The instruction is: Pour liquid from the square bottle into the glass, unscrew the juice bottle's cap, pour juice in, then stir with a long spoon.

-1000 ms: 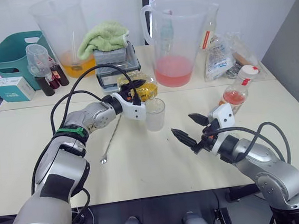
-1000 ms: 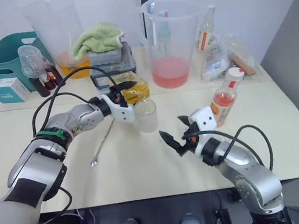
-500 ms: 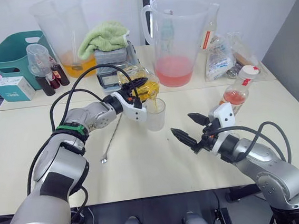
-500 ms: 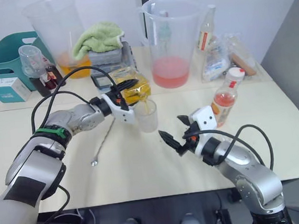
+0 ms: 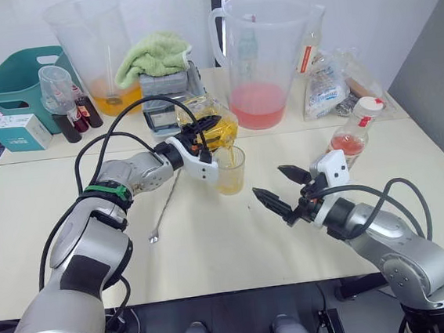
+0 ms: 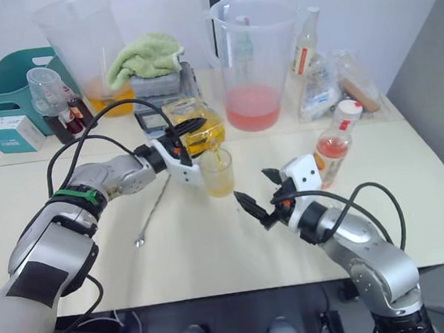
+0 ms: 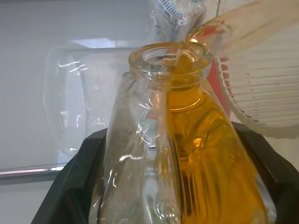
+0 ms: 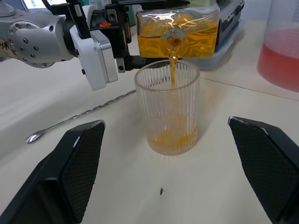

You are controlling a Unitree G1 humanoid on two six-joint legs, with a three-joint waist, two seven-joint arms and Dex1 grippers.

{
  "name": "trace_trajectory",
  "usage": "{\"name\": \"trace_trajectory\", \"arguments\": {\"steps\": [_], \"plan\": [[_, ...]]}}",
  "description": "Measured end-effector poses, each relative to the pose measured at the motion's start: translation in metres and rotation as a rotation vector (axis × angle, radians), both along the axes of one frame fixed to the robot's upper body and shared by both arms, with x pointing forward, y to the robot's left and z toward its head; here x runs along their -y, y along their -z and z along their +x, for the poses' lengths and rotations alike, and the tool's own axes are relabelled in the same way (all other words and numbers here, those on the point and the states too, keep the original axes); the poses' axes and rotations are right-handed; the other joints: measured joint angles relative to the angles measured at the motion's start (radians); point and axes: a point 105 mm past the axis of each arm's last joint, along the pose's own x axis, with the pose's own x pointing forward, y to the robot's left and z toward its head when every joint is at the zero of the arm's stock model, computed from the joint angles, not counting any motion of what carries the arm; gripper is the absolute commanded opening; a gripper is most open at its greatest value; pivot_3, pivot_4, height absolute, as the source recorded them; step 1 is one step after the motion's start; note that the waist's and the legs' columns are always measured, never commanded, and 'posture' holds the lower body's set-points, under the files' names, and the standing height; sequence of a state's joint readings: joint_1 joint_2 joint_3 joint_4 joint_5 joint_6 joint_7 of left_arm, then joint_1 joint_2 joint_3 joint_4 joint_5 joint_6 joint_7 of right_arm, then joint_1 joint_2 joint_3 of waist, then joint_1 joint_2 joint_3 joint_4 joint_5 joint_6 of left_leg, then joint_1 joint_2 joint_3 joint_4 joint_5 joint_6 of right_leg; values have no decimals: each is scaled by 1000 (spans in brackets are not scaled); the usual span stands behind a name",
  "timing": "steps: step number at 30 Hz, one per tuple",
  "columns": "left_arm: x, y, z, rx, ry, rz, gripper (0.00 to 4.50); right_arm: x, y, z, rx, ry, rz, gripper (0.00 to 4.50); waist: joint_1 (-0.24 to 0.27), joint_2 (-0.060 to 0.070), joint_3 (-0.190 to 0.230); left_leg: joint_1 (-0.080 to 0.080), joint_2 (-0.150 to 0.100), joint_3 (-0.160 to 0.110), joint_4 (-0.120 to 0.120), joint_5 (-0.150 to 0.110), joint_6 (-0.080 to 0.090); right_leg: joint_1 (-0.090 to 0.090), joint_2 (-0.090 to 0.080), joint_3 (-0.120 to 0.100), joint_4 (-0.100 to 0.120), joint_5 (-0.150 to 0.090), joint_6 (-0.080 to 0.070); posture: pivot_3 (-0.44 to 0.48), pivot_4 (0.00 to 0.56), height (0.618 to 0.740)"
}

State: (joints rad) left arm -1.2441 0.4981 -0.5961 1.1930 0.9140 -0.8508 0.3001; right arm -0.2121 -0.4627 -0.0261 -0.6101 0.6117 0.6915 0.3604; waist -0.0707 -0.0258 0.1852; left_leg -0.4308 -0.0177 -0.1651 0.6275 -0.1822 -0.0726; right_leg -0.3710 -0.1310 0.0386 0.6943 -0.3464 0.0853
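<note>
While the pour runs, we list the scene from our near edge outward.

Item: our right gripper [image 5: 280, 191], fingers spread wide and empty, hovers low over the table [image 5: 214, 246] just short of the glass.

Item: the long spoon [image 5: 165, 206], lying flat on the table under our left forearm, bowl end toward us, untouched.

Item: the glass [image 8: 167, 113], upright at mid-table, a shallow layer of amber liquid at its bottom and a thin stream falling inside its rim.

Item: our left gripper [image 5: 200, 137], clamped on the square bottle [image 8: 177, 35], which is tipped nearly level with its open mouth just above the glass rim; no stopper shows on it.

Item: the juice bottle [image 5: 353, 136], upright to the right of the glass and well apart from it, the cap [image 5: 370, 105] in place.

Item: at the far edge, two large pitchers [image 5: 261, 60], a green towel [image 5: 153, 55] and a teal bin [image 5: 15, 80].

Handling note, our judgement: the step in hand is the first pour, early in the task. We should hold the tilt steady, keep the mouth centred over the glass so the stream stays clear of the rim, then right the bottle slowly to avoid dribble and leave room for juice.
</note>
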Motion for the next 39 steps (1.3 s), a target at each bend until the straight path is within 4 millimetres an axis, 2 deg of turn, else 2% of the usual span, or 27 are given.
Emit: {"name": "trace_trajectory", "arguments": {"steps": [14,19,24,33,39], "plan": [[0,-4,3,-133,-21,-98,2823,0,0,0,0,0,0,4500,-2,0,0,0,0,0,0,0,0,-1,0,0,1,0,0,0,150,740],[-11,-11,4,-239,-28,-237,2823,0,0,0,-1,-2,-3,4500,-3,0,0,0,0,0,0,0,0,-1,0,0,1,0,0,0,150,740],[-40,-23,5,-387,-46,-469,2823,0,-2,1,7,-11,-11,4500,-11,0,0,0,0,-1,1,0,0,-1,0,0,2,0,0,0,150,740],[-92,-23,-3,-653,-121,-920,2823,0,-8,5,26,-46,-36,4500,-28,0,0,0,0,-3,3,0,0,-1,0,-1,5,0,0,0,150,740],[-130,-15,-13,-736,-251,-1229,2823,-1,-10,7,28,-87,-51,4500,-29,0,0,0,0,-3,5,0,0,0,0,-1,6,0,0,0,150,740]]}}
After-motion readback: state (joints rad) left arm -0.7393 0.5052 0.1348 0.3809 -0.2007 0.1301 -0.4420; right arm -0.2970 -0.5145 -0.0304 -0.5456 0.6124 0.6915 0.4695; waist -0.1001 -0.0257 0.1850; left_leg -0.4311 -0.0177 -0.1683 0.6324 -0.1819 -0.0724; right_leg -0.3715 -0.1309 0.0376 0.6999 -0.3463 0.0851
